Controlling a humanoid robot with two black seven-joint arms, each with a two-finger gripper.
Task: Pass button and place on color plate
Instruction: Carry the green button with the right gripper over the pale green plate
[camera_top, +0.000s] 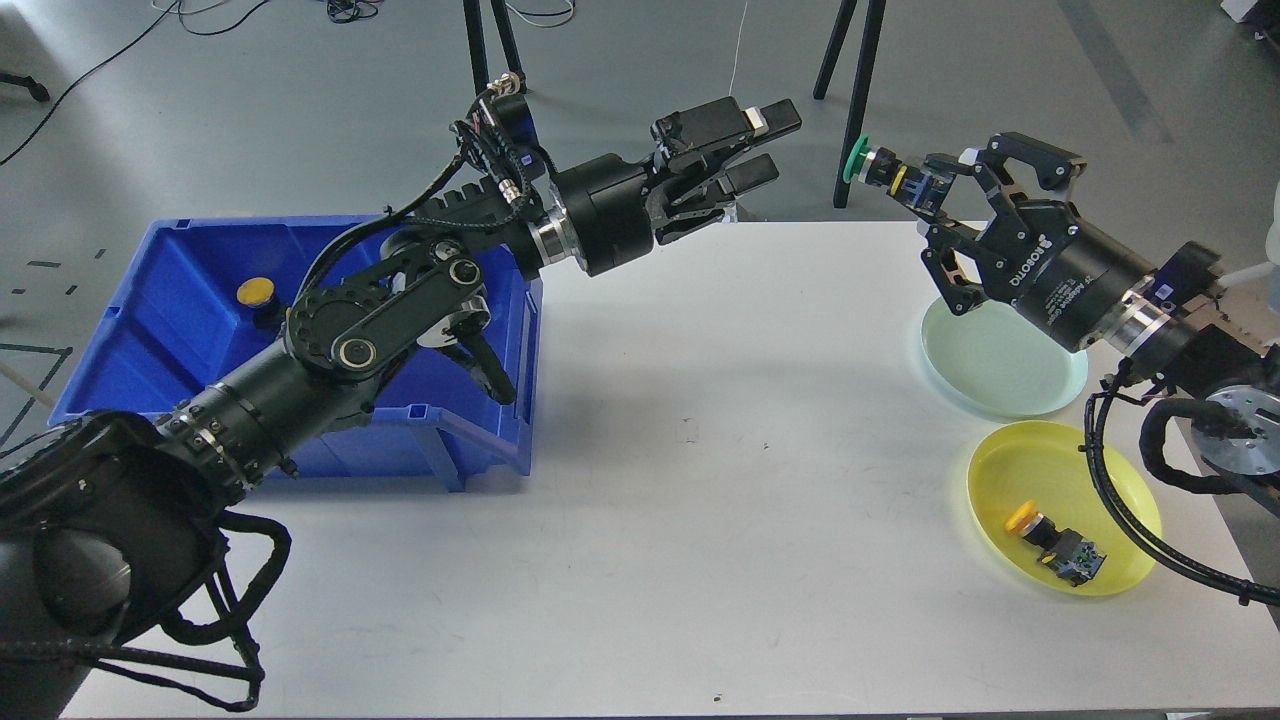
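Green button in my right hand, green plate waiting below it.

My right hand is clamped on the green button, held in the air above the bench; my left hand hangs empty, fingers apart. I judge the step is lowering onto the pale green plate just under the hand, not the yellow plate nearer me. Descend slowly, release low. My wrist hides part of the green plate's rim.
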